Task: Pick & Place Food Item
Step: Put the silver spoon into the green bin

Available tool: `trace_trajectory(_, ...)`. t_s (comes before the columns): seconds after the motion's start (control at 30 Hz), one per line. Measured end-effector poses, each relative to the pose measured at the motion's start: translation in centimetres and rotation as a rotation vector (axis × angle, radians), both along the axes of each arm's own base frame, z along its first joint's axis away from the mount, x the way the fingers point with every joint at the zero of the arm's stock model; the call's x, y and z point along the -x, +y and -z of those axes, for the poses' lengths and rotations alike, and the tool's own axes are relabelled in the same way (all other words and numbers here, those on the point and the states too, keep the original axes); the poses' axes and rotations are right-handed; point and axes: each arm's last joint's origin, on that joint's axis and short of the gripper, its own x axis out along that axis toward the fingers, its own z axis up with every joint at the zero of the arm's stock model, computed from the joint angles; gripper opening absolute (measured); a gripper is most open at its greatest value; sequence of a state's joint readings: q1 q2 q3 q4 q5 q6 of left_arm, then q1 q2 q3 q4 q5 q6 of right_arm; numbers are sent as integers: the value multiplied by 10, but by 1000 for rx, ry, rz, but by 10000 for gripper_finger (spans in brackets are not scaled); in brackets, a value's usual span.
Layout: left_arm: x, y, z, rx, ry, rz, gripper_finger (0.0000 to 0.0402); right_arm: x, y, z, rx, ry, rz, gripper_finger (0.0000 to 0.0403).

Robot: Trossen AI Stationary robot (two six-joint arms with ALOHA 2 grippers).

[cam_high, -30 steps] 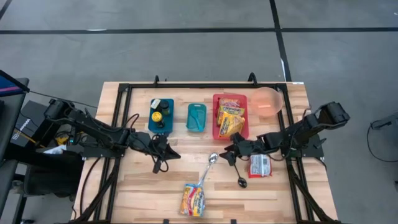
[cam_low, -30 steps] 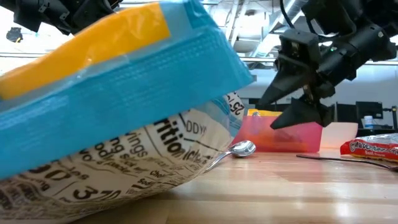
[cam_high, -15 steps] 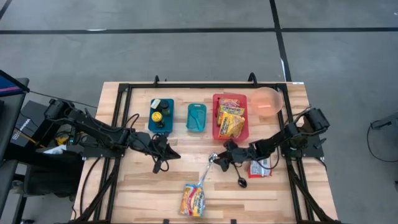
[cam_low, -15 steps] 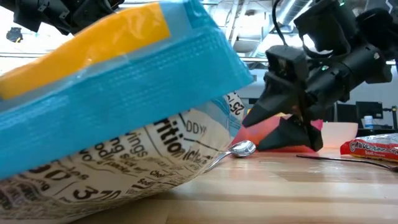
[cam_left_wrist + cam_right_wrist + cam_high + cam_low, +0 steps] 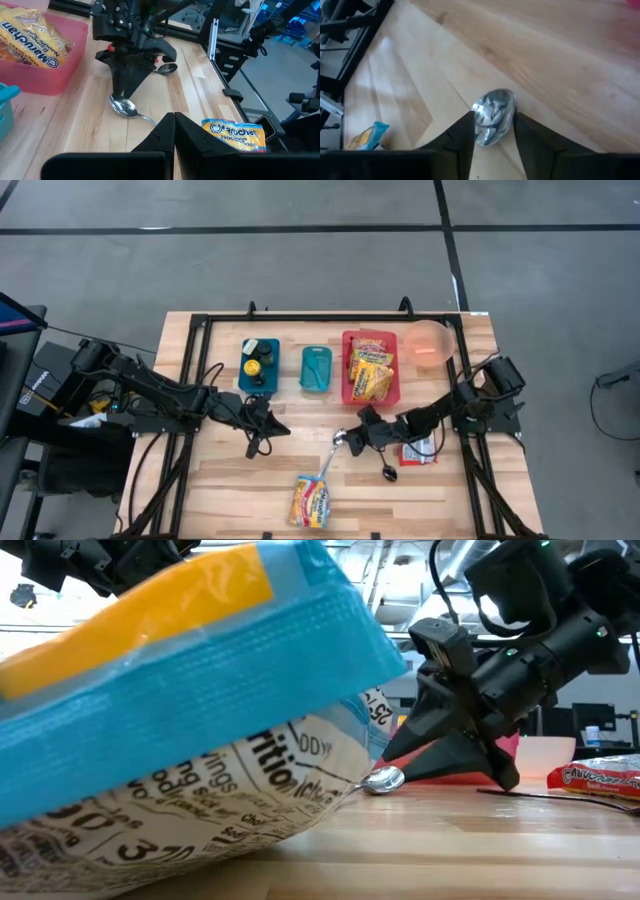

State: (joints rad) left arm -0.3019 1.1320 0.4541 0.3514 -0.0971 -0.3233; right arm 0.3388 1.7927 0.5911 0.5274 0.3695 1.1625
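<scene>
Silver spoon [image 5: 492, 116] bowl on tabletop [image 5: 220, 480] between part-open right jaws [image 5: 345, 443]; left jaws [image 5: 262, 436] closed, idle.

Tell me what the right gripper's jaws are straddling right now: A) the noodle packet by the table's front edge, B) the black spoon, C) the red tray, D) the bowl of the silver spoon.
D: the right gripper has its jaws either side of the silver spoon bowl on the table.
</scene>
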Motion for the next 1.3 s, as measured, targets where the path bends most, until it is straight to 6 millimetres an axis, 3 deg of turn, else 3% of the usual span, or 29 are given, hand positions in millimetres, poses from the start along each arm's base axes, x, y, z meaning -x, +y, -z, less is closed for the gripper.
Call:
trace_trajectory(0.3, 0, 0, 0, 0, 0, 0, 1, 1, 1, 3, 23, 12, 44, 66)
trace_trajectory(0.67, 0, 0, 0, 0, -1, 0, 1, 2, 3, 3, 28, 11, 33, 58)
trace_trajectory(0.97, 0, 0, 0, 0, -1, 0, 1, 2, 3, 3, 33, 13, 29, 7)
trace_trajectory(1.3, 0, 0, 0, 3, 0, 0, 1, 3, 1, 4, 79, 15, 35, 1)
